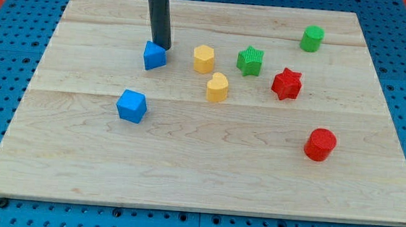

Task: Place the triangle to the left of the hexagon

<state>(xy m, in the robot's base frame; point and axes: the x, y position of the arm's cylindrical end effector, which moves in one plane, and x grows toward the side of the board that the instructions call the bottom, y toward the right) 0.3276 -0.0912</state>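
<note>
The blue triangle (154, 56) lies on the wooden board in the upper left-centre of the view. The yellow hexagon (204, 58) stands to its right, with a small gap between them. My tip (162, 45) is at the triangle's top right edge, touching or almost touching it, between the triangle and the hexagon but nearer the triangle. The dark rod rises from there out of the view's top.
A yellow heart-like block (218, 87) sits below the hexagon. A blue cube (131, 106) lies at the lower left. A green star (250, 60), a red star (287, 83), a green cylinder (312, 38) and a red cylinder (321, 144) lie to the right.
</note>
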